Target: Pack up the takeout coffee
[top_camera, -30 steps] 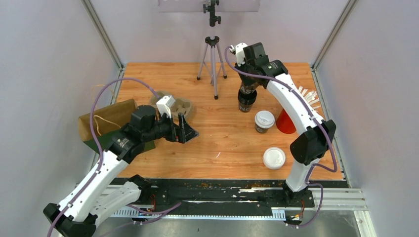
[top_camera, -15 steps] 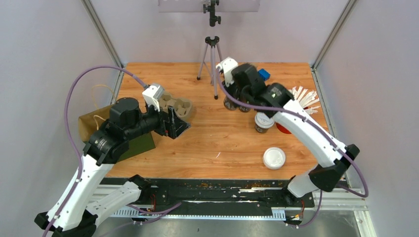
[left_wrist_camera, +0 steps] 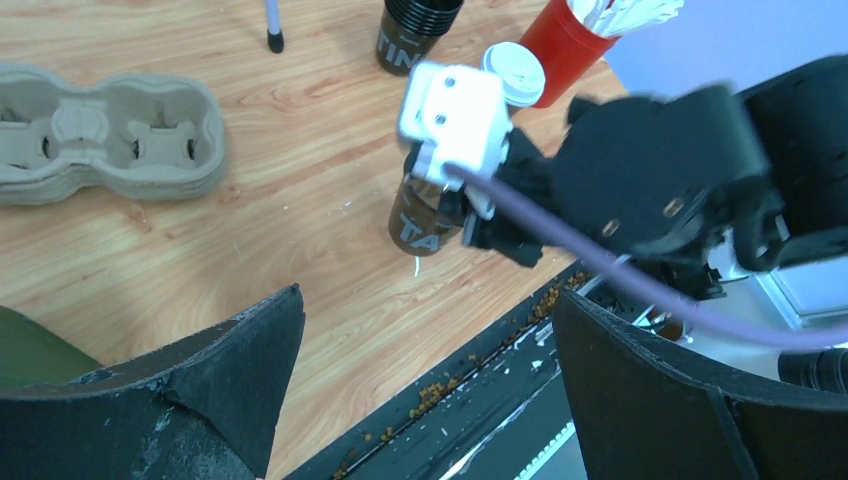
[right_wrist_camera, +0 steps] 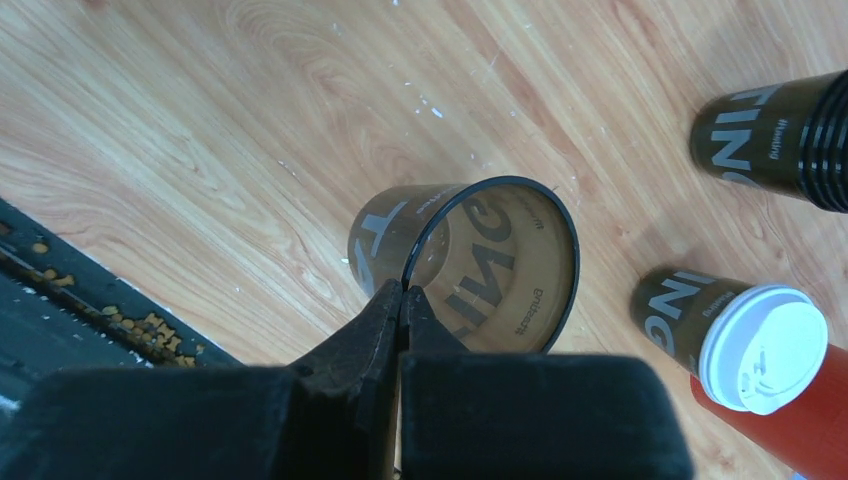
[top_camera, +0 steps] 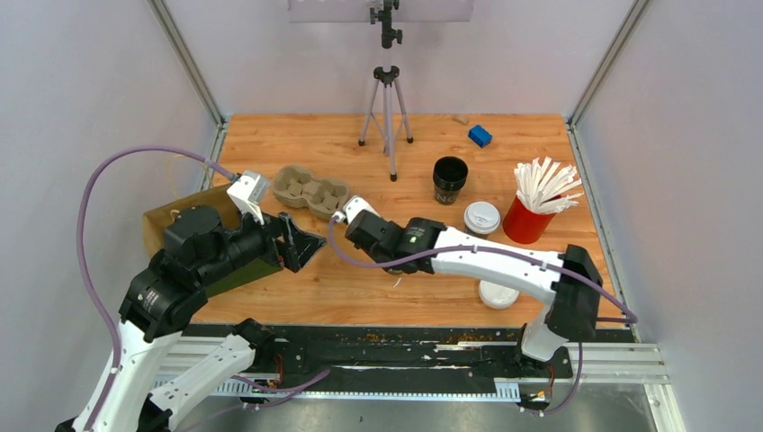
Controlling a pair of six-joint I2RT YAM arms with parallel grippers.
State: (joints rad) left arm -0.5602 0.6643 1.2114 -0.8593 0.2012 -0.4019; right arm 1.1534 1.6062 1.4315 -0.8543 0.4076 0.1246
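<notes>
One takeout coffee [top_camera: 481, 219], a dark brown cup with a white lid, stands right of centre; the right wrist view also shows this lidded cup [right_wrist_camera: 742, 335]. My right gripper [right_wrist_camera: 405, 292] is shut on the rim of a lidless brown cup [right_wrist_camera: 480, 265], one finger inside and one outside. That held cup [left_wrist_camera: 418, 225] is upright at the table's front middle; whether it touches the wood I cannot tell. My left gripper [left_wrist_camera: 428, 345] hangs open and empty over the table, left of that cup. The cardboard cup carrier [top_camera: 310, 189] lies at the back left.
A black stack of lidless cups [top_camera: 449, 180] stands behind the lidded cup. A red cup of white stirrers [top_camera: 526, 216] is at the right. A loose white lid [top_camera: 498, 293] lies under the right arm. Brown paper bag [top_camera: 184, 211] at left; tripod [top_camera: 389, 117] and blue block [top_camera: 480, 136] behind.
My right arm swung from the cup stack at the back down to the front middle, carrying a lidless cup. My left arm drew back leftward, still open.
</notes>
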